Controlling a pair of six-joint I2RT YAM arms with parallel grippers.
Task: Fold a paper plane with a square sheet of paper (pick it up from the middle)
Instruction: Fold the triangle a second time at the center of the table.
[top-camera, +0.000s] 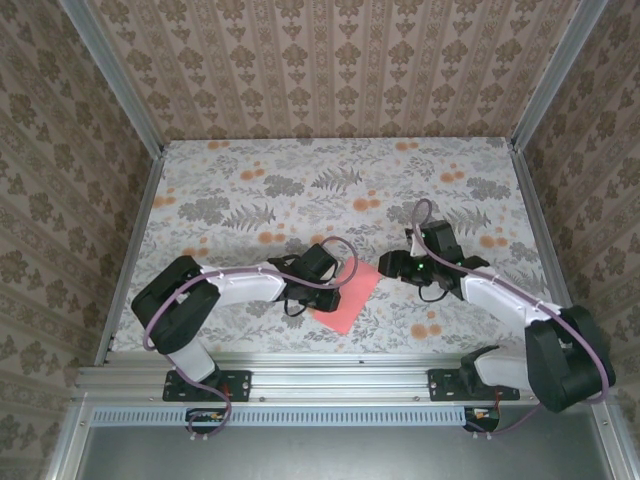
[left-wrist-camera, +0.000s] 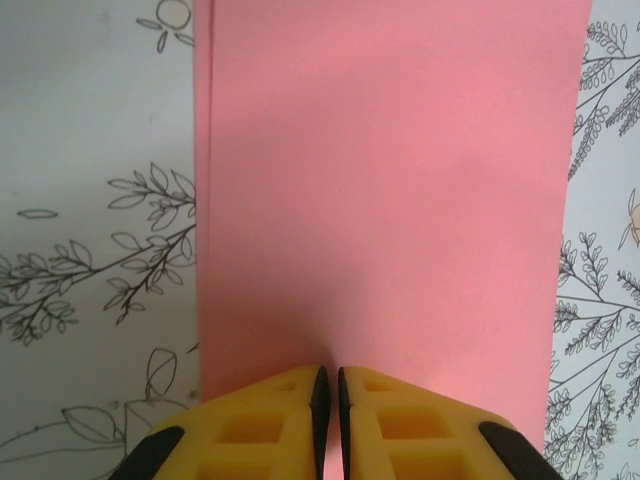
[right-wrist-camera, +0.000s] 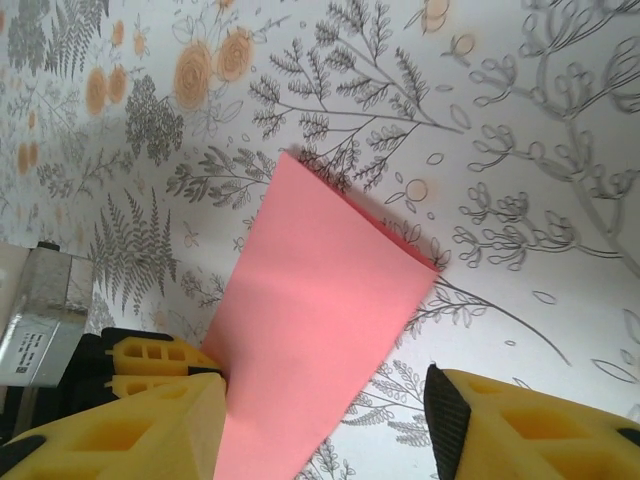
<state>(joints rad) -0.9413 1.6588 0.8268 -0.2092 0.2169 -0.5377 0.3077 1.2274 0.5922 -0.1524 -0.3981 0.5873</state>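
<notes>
Well, from above I see the flowered table (top-camera: 200, 190) with both arms bent in toward its middle. The left arm (top-camera: 240, 283) lies low and nearly level, its wrist turned toward the centre. The right arm (top-camera: 500, 295) reaches in from the other side higher up, so the two wrists face each other across the work.

Between them, a little toward my near edge, sits the square sheet of paper (top-camera: 345, 298). It looks doubled over into a long rectangle, because the left wrist camera shows a second layer peeking out along one long side.

I judge it nearly weightless, limp and easy to crease or tear. It should droop wherever it is unsupported and could slide out of a light pinch. I would take it at an edge, close to the fold line, with both layers caught together, and keep the pull gentle.

The left gripper (left-wrist-camera: 329, 375) is pressed together on the sheet's face, in from its near short edge, and the pink runs in between its yellow fingers (left-wrist-camera: 270, 410). The right gripper (right-wrist-camera: 325, 385) stands spread wide with nothing pinched. The sheet passes just beside one of its fingertips (right-wrist-camera: 190, 410) and sits well apart from the other. A shadow under the sheet's far edge suggests that end is slightly off the cloth.
</notes>
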